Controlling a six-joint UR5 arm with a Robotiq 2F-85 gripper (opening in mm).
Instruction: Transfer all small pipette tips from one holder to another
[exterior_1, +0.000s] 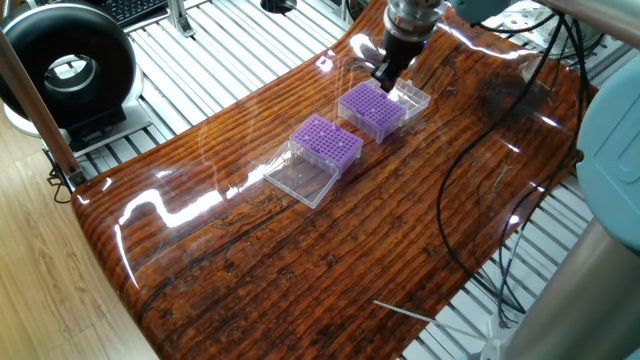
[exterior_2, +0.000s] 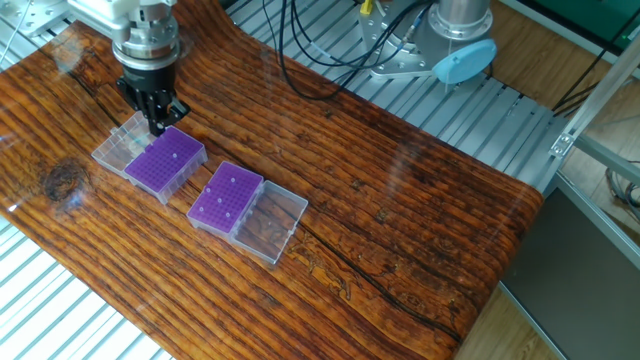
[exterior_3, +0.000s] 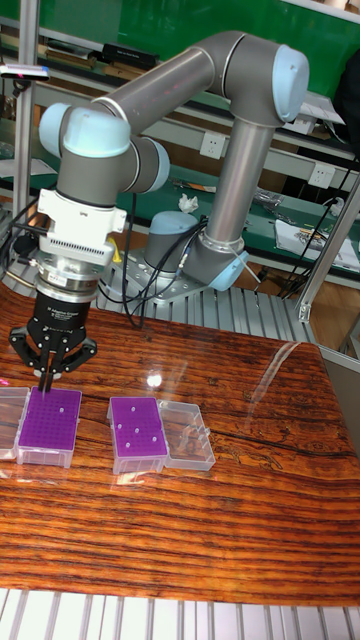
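The table (exterior_2: 420, 210) is a glossy slab of dark reddish wood with strong grain and a wavy edge, lying on a ribbed grey metal bench. Black cables trail across its far side, and behind it stand green-topped workbenches.

In the tall fixed view, going left to right, a purple grid rack (exterior_3: 50, 424) sits with its clear hinged lid open to its left. Just above its rear left corner hangs the gripper (exterior_3: 48, 378), its dark fingers drawn close together, pointing straight down. Whether they pinch a tip, I cannot tell; the gap is too small to read.

Next comes a second purple rack (exterior_3: 136, 432), slightly apart from the first, its clear plastic lid (exterior_3: 187, 435) open flat to the right. The small pipette tips (exterior_3: 131, 430) show as a few pale dots in this rack's holes, standing upright, long axis vertical. Both racks are rectangular blocks.
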